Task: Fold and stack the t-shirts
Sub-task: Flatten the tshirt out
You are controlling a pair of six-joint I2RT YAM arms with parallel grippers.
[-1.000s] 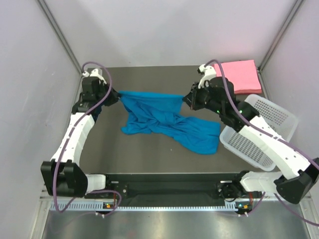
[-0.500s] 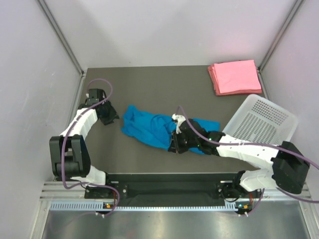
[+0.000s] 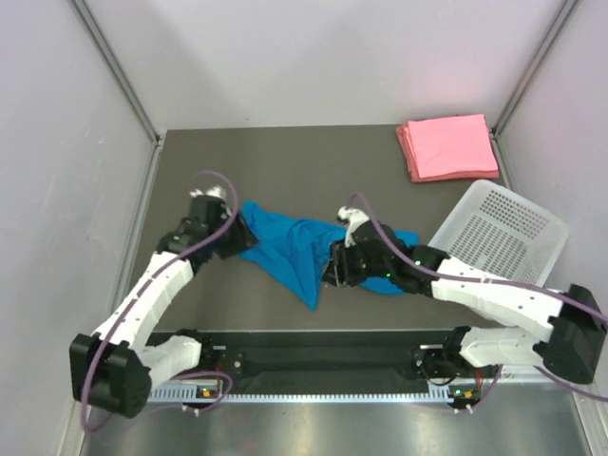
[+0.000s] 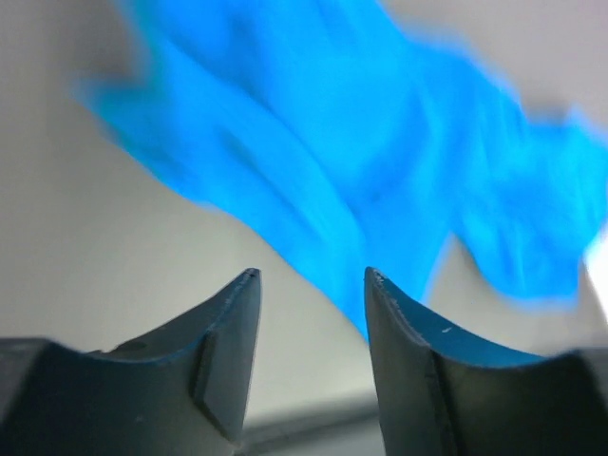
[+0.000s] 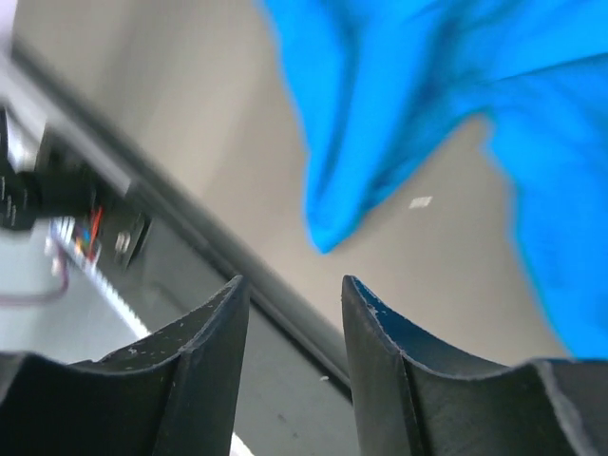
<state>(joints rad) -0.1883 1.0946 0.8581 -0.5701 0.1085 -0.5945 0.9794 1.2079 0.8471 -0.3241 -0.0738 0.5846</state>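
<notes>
A bright blue t-shirt (image 3: 290,249) lies crumpled in the middle of the dark table, one point trailing toward the front edge. My left gripper (image 3: 237,239) hovers at its left edge, open with nothing between the fingers; in the left wrist view the blurred blue cloth (image 4: 332,142) lies just past the left gripper's (image 4: 312,275) tips. My right gripper (image 3: 332,270) sits over the shirt's right part, also open and empty. The right wrist view shows the blue shirt (image 5: 399,104) beyond the right gripper (image 5: 293,281). Pink folded t-shirts (image 3: 446,145) are stacked at the back right.
A white perforated basket (image 3: 503,233) stands tilted at the right edge, just right of the blue shirt. The table's front edge and metal rail (image 5: 180,204) run close under the right gripper. Grey walls enclose the table on three sides.
A second ago both grippers held the blue shirt stretched near the back. Both have let go and opened; the shirt now lies crumpled nearer the front, and the left arm has swung back to it.
</notes>
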